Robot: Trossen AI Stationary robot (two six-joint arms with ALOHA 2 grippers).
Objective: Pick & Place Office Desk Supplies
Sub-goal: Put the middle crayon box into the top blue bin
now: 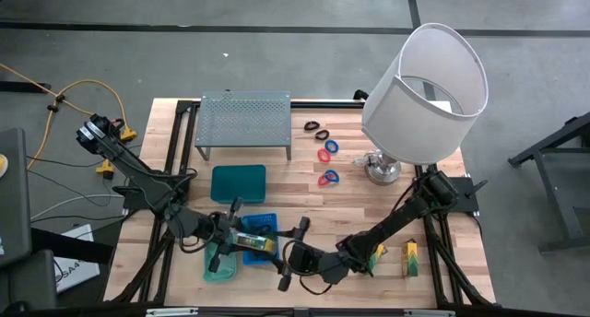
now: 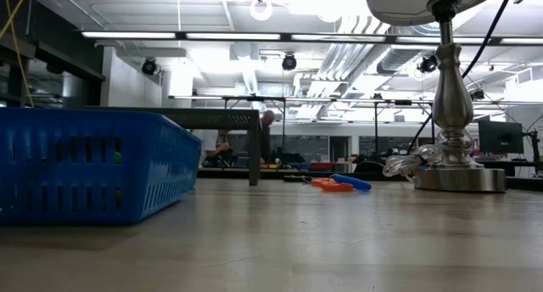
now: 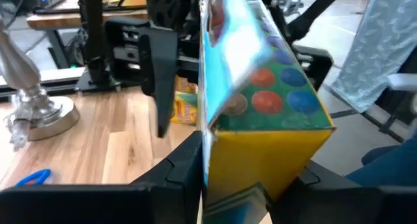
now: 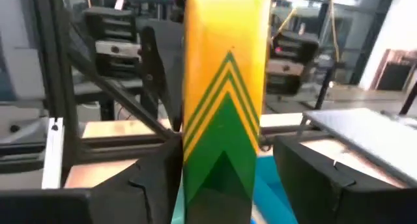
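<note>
Item: yellow-and-green cardboard packet, clamped in left pincer; right pincer wide, flanking it. Handover step; next, lower into blue slatted plastic basket.

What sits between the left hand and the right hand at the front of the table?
A yellow-green box, over the blue basket. The left hand grips it; the right hand stands open at its other end. The high view shows this.

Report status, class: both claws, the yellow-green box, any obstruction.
Left claw grips yellow-green box over blue basket. Right claw open around box's end. Nothing obstructing.
</note>
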